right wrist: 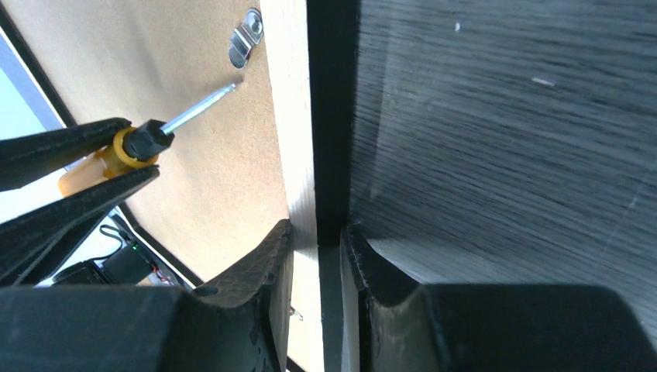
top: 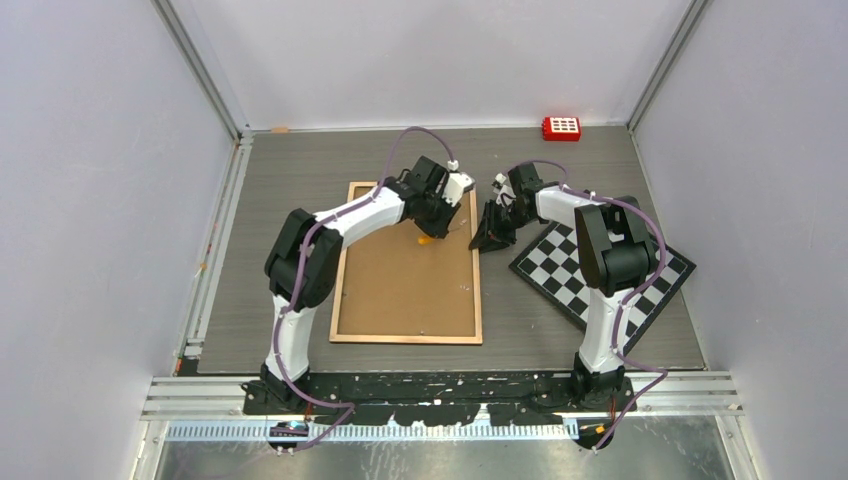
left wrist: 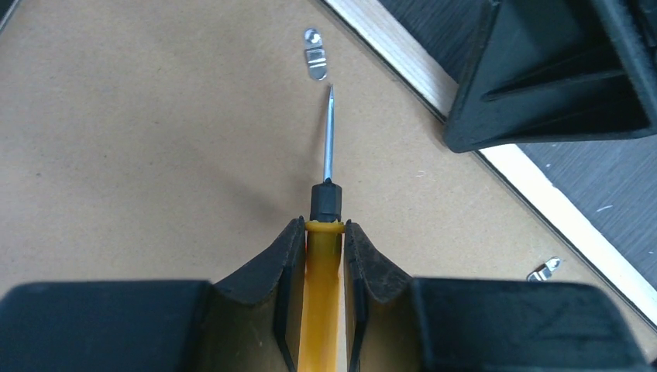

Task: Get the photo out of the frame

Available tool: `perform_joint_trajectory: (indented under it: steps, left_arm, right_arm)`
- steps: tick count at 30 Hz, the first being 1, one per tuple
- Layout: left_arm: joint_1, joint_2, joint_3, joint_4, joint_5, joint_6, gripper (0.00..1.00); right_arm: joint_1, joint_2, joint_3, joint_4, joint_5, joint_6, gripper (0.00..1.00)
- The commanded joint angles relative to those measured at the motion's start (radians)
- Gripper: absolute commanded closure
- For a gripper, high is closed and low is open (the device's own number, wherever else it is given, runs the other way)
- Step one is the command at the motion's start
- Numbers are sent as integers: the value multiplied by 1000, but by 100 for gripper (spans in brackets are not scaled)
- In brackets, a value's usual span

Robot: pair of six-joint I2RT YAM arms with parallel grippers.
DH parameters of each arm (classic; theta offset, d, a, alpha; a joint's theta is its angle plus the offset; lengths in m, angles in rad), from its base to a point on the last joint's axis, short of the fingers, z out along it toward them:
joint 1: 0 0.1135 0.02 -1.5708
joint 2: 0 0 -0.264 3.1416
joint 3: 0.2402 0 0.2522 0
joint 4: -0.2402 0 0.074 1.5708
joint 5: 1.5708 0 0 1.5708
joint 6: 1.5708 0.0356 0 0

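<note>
We see the thin black picture frame (top: pixel 405 285) lying brown back up on the grey table (top: pixel 300 170). Our left gripper (left wrist: pixel 324 226) clamps a yellow-handled screwdriver (left wrist: pixel 325 203) with its tip beside a silver tab (left wrist: pixel 315 60), and our right gripper (right wrist: pixel 316 231) pinches the frame's pale rim.

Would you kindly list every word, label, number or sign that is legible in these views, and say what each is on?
No text can be read in any view. The brown back of the frame, the yellow screwdriver in the left pincer, the checkerboard and the red block show no lettering; the block's white squares are too small to tell if anything is printed there.
</note>
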Motion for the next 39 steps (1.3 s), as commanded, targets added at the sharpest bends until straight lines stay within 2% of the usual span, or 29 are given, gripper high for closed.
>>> perform_joint_trajectory:
  steps: [1, 5, 12, 17, 30, 39]
  left_arm:
    - [17, -8, 32, 30, -67, -17, 100]
    - [22, 8, 51, 20, -70, -26, 100]
    - [20, -34, -5, 54, 87, 19, 100]
    - [16, -68, -64, 135, 169, 14, 100]
    - [18, 27, 42, 62, -25, -10, 100]
    - [27, 31, 59, 43, -82, 7, 100]
  right_arm:
    - [11, -20, -23, 11, 14, 16, 81]
    - [11, -17, -22, 10, 12, 16, 81]
    - [10, -17, -24, 9, 14, 14, 81]
    - [11, -13, -22, 10, 14, 14, 81]
    - [10, -5, -16, 6, 15, 14, 81]
    - [10, 3, -4, 5, 14, 14, 81]
